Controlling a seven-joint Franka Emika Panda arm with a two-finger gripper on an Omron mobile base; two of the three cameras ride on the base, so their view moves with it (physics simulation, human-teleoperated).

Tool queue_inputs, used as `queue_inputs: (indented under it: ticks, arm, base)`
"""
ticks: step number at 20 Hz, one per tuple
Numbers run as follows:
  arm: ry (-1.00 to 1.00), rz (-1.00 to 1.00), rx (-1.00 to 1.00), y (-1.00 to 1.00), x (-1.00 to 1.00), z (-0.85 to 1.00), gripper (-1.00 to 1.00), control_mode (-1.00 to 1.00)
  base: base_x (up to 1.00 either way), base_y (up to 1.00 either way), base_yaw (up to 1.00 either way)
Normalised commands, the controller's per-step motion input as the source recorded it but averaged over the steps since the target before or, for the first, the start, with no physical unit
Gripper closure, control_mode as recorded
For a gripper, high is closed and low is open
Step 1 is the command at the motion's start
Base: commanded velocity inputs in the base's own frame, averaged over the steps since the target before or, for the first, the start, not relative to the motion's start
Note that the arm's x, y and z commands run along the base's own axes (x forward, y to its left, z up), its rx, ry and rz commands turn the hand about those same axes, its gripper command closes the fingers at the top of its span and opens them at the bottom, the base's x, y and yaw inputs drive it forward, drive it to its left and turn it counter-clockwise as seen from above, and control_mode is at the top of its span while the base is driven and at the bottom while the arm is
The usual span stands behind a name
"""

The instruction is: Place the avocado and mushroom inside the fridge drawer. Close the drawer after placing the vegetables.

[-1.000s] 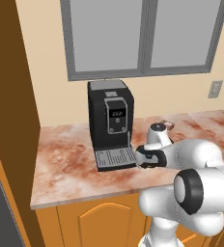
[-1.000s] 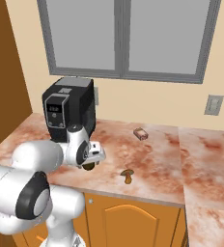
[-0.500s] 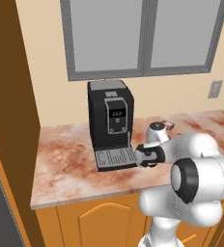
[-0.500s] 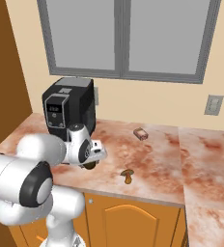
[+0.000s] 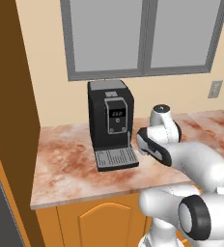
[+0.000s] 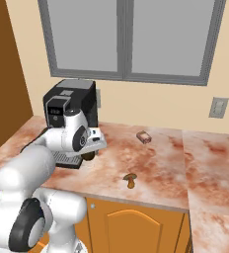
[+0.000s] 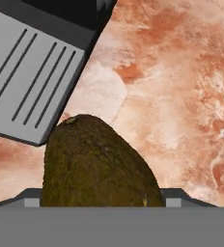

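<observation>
Your gripper (image 6: pixel 91 154) hangs low by the coffee machine (image 6: pixel 69 105), with the avocado (image 7: pixel 97 164) between its fingers, lifted off the counter (image 6: pixel 161 163). It grips. The mushroom (image 6: pixel 131 180) sits nearby.

The white arm rises from the base, bends at a dark elbow joint and reaches forward and down, its wrist folded low over the tabletop (image 6: pixel 161 163). The end effector (image 6: pixel 89 155) points downward beneath the white hand. In the hand view the avocado (image 7: pixel 97 164) sits between the jaws, which stand wide; they press on it.
</observation>
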Motion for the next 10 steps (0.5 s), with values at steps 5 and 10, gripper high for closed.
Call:
queue_inputs:
  ticks: [5,10]
  arm:
    - [-0.01,0.0,0.0,-0.01,-0.33,0.98,1.0,-1.0]
    - [-0.05,0.0,0.0,-0.04,-0.4,0.53,1.0,-1.0]
  base:
    - [0.0,0.0,0.0]
    - [0.0,0.0,0.0]
